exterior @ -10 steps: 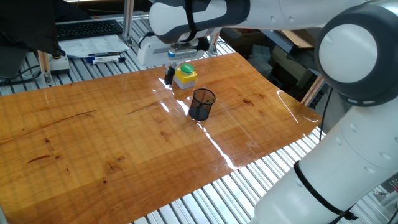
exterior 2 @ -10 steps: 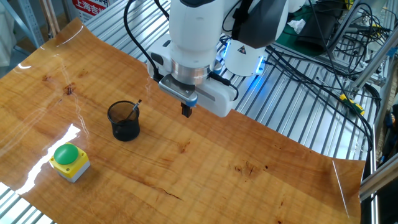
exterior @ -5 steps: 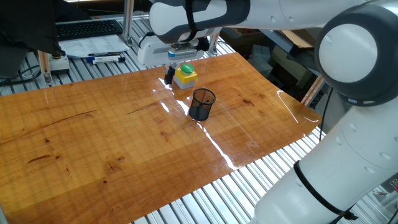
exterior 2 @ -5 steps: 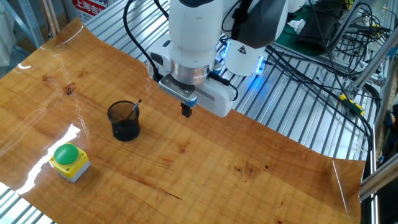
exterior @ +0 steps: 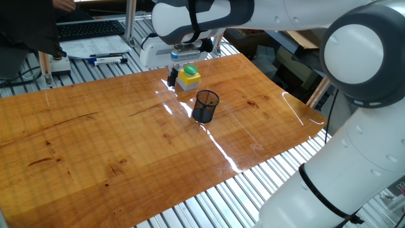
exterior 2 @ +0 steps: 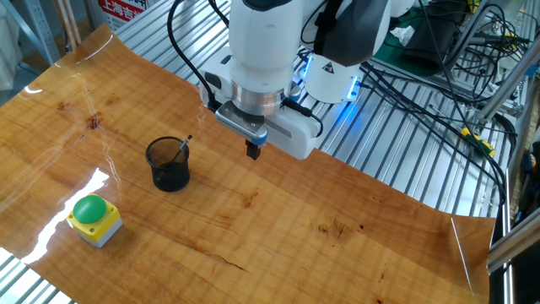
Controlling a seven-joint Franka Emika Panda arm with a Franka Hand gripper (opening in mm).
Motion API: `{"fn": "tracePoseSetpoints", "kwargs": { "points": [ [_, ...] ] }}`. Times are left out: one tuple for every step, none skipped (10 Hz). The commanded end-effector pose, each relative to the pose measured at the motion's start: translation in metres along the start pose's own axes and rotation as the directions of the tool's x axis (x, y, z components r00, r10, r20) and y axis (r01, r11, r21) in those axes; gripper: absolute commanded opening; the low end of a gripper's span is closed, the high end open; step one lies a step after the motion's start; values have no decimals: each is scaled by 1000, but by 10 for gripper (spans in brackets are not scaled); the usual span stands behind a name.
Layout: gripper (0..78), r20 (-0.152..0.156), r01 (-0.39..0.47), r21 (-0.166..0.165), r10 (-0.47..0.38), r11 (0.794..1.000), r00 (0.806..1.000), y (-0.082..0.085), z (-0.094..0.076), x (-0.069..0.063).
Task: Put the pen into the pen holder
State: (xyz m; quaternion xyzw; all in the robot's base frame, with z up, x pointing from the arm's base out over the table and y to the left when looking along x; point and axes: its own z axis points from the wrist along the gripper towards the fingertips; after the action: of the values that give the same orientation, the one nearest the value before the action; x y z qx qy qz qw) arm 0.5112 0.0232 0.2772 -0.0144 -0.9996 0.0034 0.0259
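Note:
The pen holder is a small black mesh cup standing upright on the wooden table top; it also shows in the other fixed view. The pen stands inside the cup and leans on its rim, with its tip poking out above the rim. In one fixed view the pen is hard to make out through the mesh. My gripper hangs well above the table, a short way from the cup. Its fingers look pressed together with nothing between them. In one fixed view the gripper is left of the yellow box.
A yellow box with a green button sits near the cup, also seen in the other fixed view. A white-and-blue marker and a keyboard lie off the table top. Cables run behind the arm's base.

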Motion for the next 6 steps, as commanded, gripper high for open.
{"fn": "tracePoseSetpoints", "kwargs": {
  "points": [
    [12,49,-6,-13,6,1000,999,-7,-12,-1],
    [12,48,4,-16,-3,1000,999,-11,-16,-1],
    [12,48,5,-16,-5,1000,999,-11,-16,-2],
    [12,48,8,-15,-7,1000,999,-11,-16,-2],
    [12,48,12,-17,-11,1000,999,-11,-16,-2],
    [12,49,12,-17,-11,1000,999,-11,-16,-2]
  ]
}}
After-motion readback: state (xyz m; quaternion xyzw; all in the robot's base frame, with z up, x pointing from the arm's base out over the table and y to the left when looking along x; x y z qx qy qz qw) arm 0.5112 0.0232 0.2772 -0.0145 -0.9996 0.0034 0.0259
